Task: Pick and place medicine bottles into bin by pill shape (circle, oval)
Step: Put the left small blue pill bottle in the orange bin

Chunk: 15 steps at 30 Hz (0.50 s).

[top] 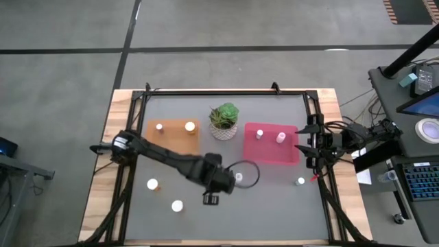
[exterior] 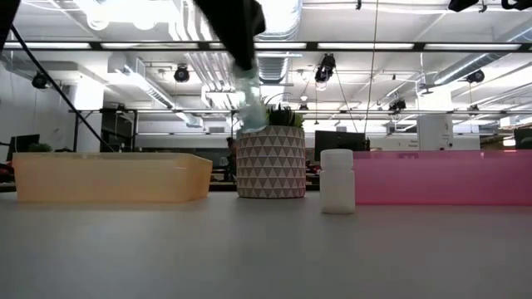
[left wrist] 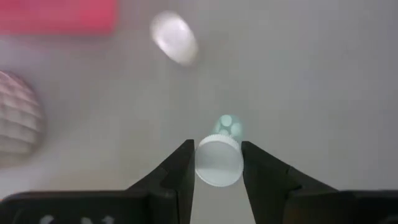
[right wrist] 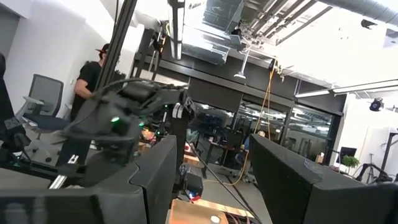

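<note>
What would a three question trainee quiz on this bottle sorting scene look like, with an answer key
1. True or false: the left gripper is shut on a bottle lifted off the table.
2. How many bottles lie in the pink tray? A) none B) two C) four
3. What stands between the orange tray and the pink tray?

Key
1. True: in the left wrist view its fingers clamp the white cap, and the low view shows the bottle in the air.
2. B: two white caps show in the high view.
3. The plant.
The right gripper waits open at the table's right edge.
</note>
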Available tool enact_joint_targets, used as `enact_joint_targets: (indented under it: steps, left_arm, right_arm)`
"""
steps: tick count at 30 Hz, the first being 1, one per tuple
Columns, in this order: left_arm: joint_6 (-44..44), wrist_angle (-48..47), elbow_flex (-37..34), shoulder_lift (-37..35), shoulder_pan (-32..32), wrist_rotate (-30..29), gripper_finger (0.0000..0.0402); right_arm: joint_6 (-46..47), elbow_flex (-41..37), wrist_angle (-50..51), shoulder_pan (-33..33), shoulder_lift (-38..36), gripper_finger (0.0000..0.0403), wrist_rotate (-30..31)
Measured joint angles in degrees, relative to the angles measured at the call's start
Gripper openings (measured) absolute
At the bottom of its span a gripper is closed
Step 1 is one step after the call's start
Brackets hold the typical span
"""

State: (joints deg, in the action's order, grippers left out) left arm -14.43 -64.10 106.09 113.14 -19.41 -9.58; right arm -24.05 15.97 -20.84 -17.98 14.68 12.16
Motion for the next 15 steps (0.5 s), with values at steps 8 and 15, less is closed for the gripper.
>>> enact_joint_targets:
  steps: [8,15]
  left_arm:
    - [10.62,2.57,4.93,-0.02,5.34,-5.7,0.0097]
    - [19.66,12.45,5.63,-0.02,8.44,-8.64,0.0097]
  right_arm:
    - [-0.57,0.0,0.02,0.0,-0.02,0.0194,0.0]
    - [-0.59,0.81,1.84,0.0,-0.04,0.0194,2.71]
